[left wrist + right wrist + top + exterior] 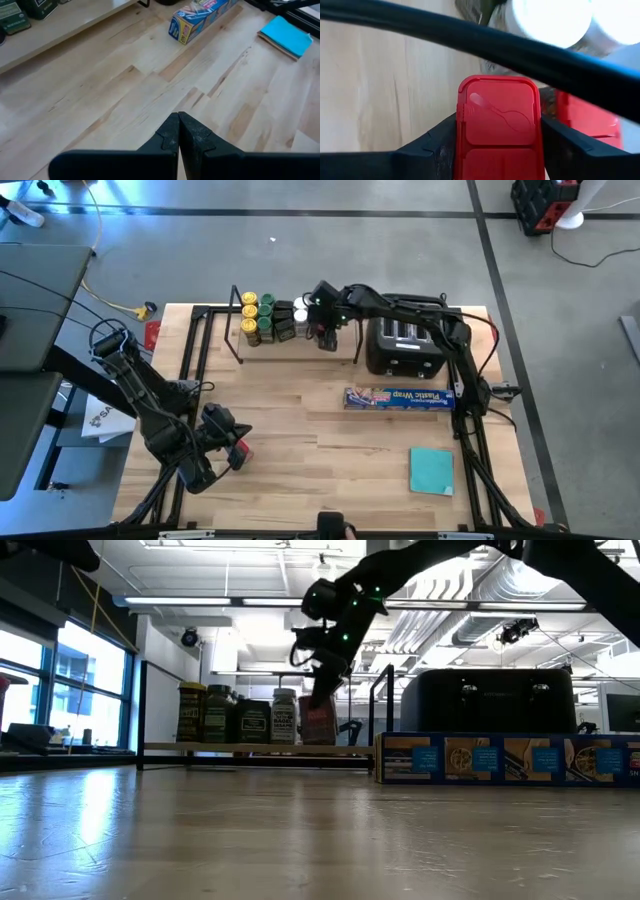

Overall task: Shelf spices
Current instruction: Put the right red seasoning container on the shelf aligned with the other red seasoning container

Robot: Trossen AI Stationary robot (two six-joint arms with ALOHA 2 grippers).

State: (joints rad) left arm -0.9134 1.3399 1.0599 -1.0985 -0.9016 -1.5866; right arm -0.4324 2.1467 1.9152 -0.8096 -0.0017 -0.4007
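The shelf (236,340), a black rod rack with a light wooden floor (250,748), stands at the table's far side. A row of spices (262,317) with yellow, green and white lids stands on that floor. My right gripper (326,332) hangs over the shelf's right part, half open around a red square spice tin (499,112). A second red tin (590,120) stands right beside it, with two white-capped jars (555,20) behind. My left gripper (238,448) is shut and holds nothing above the table's near left part. My right gripper has the red tin's two opposite side walls (461,132) just below its lid, between the two fingers. The fingers slant down from above. The tin stays upright, its base (318,740) at about the height of the shelf floor; whether it rests there I cannot tell.
A black toaster (400,345) stands just right of the shelf. A long blue plastic-wrap box (398,397) lies in front of it, and a flat teal square (431,471) lies near the front right. A black cable (470,45) runs close above the tin between my right fingers.
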